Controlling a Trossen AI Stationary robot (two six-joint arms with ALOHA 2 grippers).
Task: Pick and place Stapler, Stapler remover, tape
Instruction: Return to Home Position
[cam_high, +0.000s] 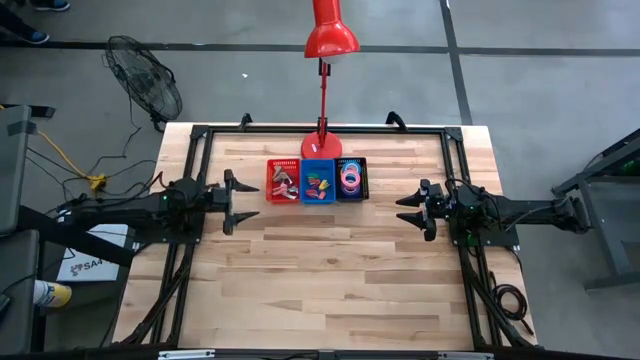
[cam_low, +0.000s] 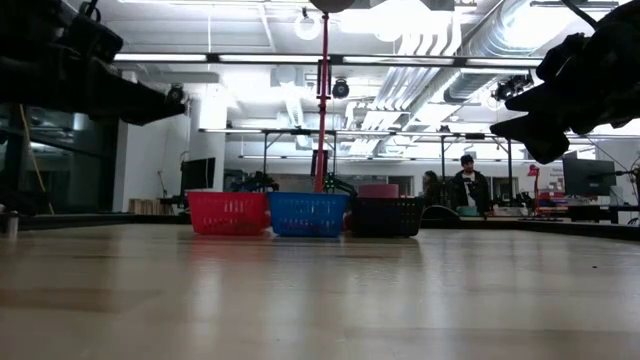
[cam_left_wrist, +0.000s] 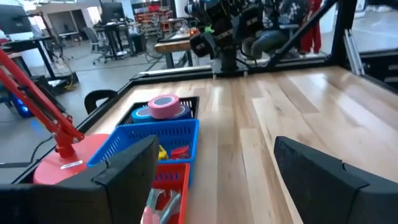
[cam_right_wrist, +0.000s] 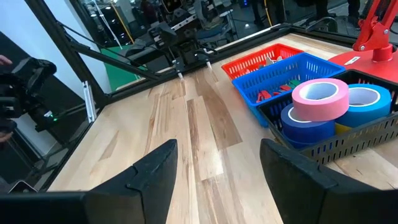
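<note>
While both arms hover at the table's sides, you see the left gripper (cam_high: 254, 201) spread wide and the right gripper (cam_high: 401, 209) half open; the tape rolls (cam_right_wrist: 319, 97), a pink ring atop blue ones, sit in the black basket (cam_right_wrist: 356, 145).

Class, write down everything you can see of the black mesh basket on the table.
The black plastic mesh basket is rectangular, open-topped, lattice-walled. It stands upright on the wooden table, ending a row of three, beside the blue mesh basket. Inside lie ring-shaped tape rolls, a pink roll atop a blue roll.
</note>
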